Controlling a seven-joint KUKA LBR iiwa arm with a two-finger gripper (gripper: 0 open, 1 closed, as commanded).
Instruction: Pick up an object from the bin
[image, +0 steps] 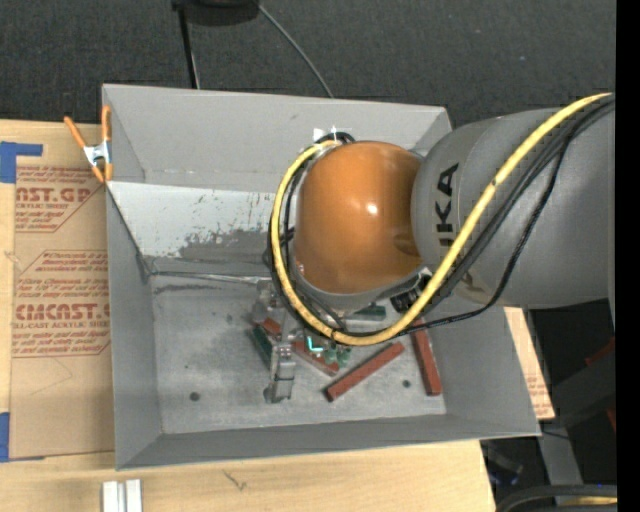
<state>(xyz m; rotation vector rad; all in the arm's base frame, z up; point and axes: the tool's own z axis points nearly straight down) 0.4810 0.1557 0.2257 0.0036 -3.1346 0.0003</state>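
While the grey KUKA arm (540, 200) reaches down into the grey metal bin (130, 330), its orange cover (350, 215) hangs over the middle of the bin and hides much of the floor beneath it. Just below the orange cover's lower left edge the gripper (283, 382) points down at the bin floor. It shows as one narrow grey metal tip, and I cannot tell whether it is open or closed, nor whether anything sits in it. The bin holds a small cluster of loose things, all close under the orange cover's lower rim. A green flat piece (264, 340) lies below the cover's left side, just beside the gripper and nearest to it; contact between the two cannot be made out. A teal-green board-like piece (326, 350) lies below the cover's middle, partly tucked under the wrist. A long reddish-brown stick (365, 370) lies tilted below the cover's right half, its lower end toward the gripper. A shorter reddish-brown stick (428, 362) lies further out, below and to the right of the cover, apart from the long one. A yellow cable (480, 232) loops round the orange cover and runs back along the arm. Beside the cover's right edge the arm's shell bears black lettering (447, 205), of which the letters KA can be read.
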